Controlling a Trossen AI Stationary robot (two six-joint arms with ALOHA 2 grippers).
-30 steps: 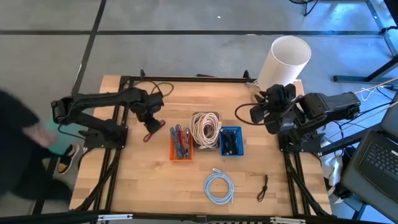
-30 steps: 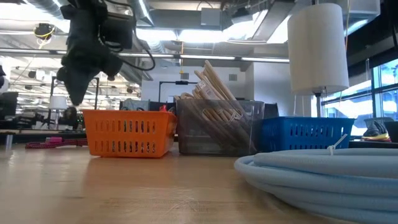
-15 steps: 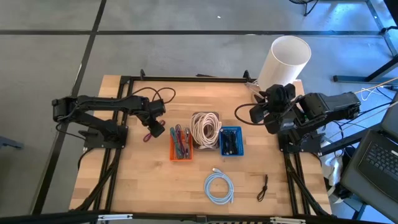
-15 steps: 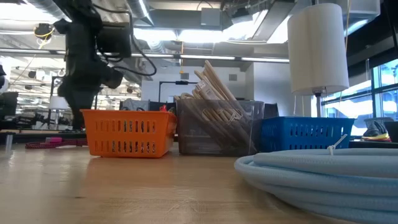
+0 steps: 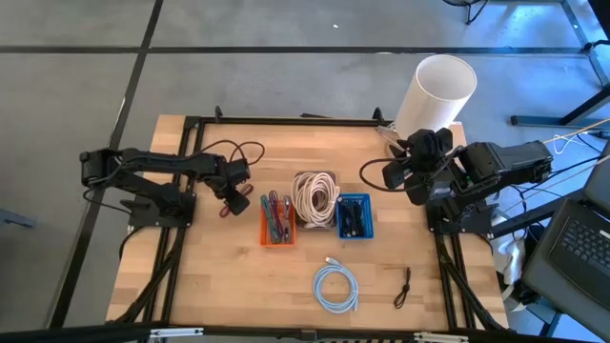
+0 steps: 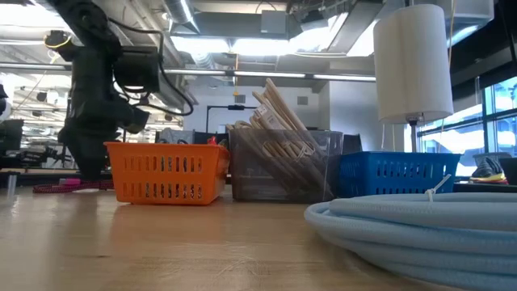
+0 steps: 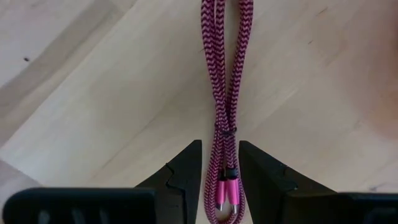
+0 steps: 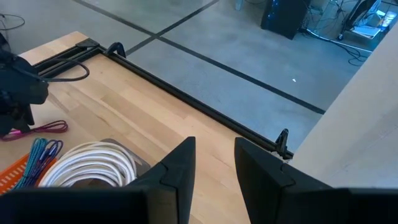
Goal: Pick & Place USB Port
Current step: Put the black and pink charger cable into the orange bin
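A pink braided USB cable [image 7: 227, 74], folded double and tied with a small band, lies flat on the wooden table left of the orange basket [image 5: 277, 221]. It also shows in the high view [image 5: 225, 211] and the low view [image 6: 65, 185]. My left gripper [image 7: 220, 168] points straight down just above it, open. Its fingers stand on either side of the cable's plug end [image 7: 224, 194]; I cannot tell whether one finger brushes the cable. My right gripper [image 8: 215, 162] waits high at the table's right [image 5: 393, 174], open, with nothing between its fingers.
The orange basket holds coloured cables. Right of it stand a clear container with a white cable coil [image 5: 315, 197] and a blue basket [image 5: 354, 216]. A light-blue coil [image 5: 335, 287] and a black cable [image 5: 403, 286] lie near the front edge. A white cylinder [image 5: 436, 92] rises at the back right.
My left gripper has come down toward the pink cable, still pointing down, with the same gap between its fingers. The cable has stayed where it lay on the table. A person at the picture's left edge has gone from view.
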